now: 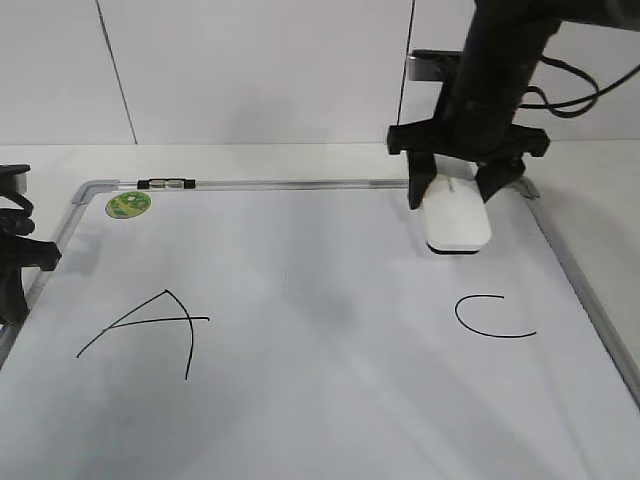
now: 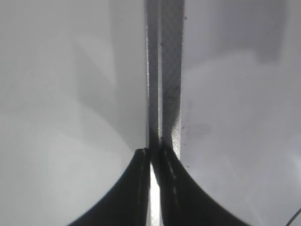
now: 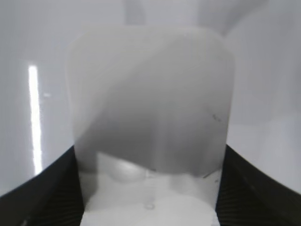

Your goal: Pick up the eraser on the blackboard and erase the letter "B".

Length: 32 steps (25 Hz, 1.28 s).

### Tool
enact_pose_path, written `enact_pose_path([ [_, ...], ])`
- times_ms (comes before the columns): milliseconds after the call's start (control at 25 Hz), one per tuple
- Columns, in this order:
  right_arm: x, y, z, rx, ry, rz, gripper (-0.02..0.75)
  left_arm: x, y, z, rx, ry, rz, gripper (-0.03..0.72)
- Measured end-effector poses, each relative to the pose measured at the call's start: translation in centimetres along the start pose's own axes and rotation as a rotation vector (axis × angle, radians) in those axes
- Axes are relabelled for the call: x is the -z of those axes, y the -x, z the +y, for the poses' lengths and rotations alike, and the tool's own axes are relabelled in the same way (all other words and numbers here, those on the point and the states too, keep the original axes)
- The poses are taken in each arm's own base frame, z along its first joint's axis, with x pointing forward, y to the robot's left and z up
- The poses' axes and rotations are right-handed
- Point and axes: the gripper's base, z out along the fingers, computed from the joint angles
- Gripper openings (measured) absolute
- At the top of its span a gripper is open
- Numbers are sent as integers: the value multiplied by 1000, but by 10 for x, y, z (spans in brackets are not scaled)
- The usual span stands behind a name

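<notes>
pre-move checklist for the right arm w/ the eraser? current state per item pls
1. Right gripper on the eraser: ok, fingers on both its sides.
2. Eraser touching the blackboard: no, held above it.
3. Letter "B" between the "A" and the "C": not visible; the middle of the board is blank.
4. "A" and "C" intact: ok.
5. Left gripper out of the way: ok, at the board's left edge, jaws together.
</notes>
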Motion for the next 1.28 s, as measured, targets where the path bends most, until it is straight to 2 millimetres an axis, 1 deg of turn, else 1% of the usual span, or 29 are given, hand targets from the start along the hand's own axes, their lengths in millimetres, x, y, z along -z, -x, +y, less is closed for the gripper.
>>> enact_pose_path([
  [280,-6,-27,-57,-79,-43,101,546,0,0,0,-2,2,0,32],
  [360,-10,-33,-70,-91,-53,128,546,0,0,0,-2,2,1,32],
  [440,-12,-36,-78,-93,-63,145,546,0,0,0,-2,2,1,32],
  [680,-15,-38,-86,-50,-111,152,546,0,0,0,-2,2,2,32],
  [920,-14,-37,-100,-83,-117,151,546,0,0,0,-2,2,2,32],
  [1080,-14,-37,-101,-70,-97,154,546,0,0,0,-2,2,2,32],
  [1280,-27,-36,-99,-72,-70,191,546,0,0,0,-2,2,2,32],
])
